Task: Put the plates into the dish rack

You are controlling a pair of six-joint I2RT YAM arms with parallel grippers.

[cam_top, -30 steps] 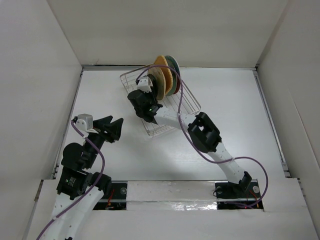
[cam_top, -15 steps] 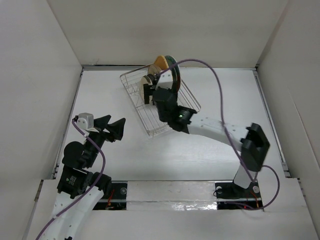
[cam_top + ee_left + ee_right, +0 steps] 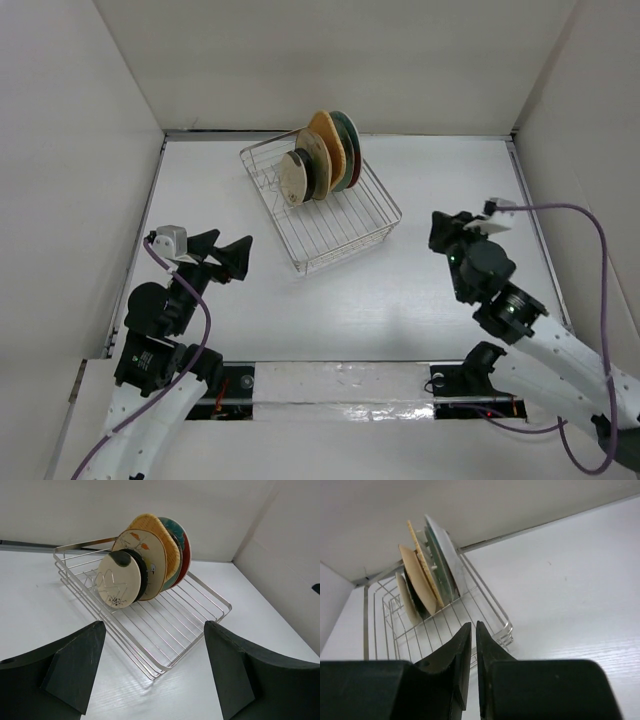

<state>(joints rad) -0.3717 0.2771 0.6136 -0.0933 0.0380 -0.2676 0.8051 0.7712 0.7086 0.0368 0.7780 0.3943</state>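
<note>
From above, we see the plates [image 3: 322,160] standing on edge in the far end of the dish rack [image 3: 345,232], which sits askew. Left of the rack, the left gripper [image 3: 225,247] gapes empty. The left wrist view shows the plates' faces. The right wrist view shows their edges, and the right gripper [image 3: 473,627] pinched closed on nothing.

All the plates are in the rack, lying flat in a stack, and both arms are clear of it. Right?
Not flat: the plates stand on edge in the rack, as the left wrist view shows. The rest is right.
</note>
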